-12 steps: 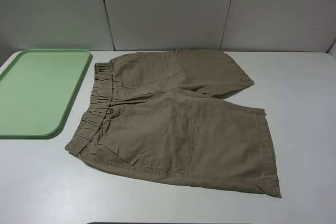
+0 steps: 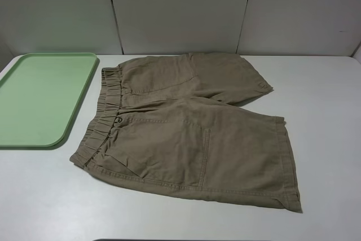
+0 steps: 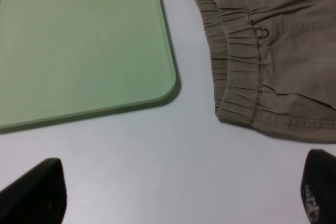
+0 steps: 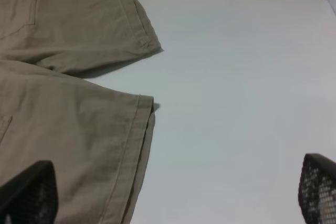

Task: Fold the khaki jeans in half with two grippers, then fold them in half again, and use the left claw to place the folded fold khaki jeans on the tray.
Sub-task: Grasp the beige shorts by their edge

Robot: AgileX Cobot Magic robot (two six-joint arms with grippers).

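Note:
The khaki jeans (image 2: 192,128) lie flat and unfolded in the middle of the white table, waistband toward the tray, legs pointing right. The pale green tray (image 2: 39,97) sits at the left, empty. Neither arm shows in the high view. In the left wrist view my left gripper (image 3: 178,192) is open, fingertips (image 3: 37,192) wide apart above bare table, close to the tray's corner (image 3: 163,90) and the waistband (image 3: 241,72). In the right wrist view my right gripper (image 4: 173,192) is open, one fingertip (image 4: 29,192) over the near leg's hem (image 4: 131,150).
Grey wall panels (image 2: 180,9) stand behind the table. The white table (image 2: 327,111) has bare surface to the right of the shorts and along the front edge.

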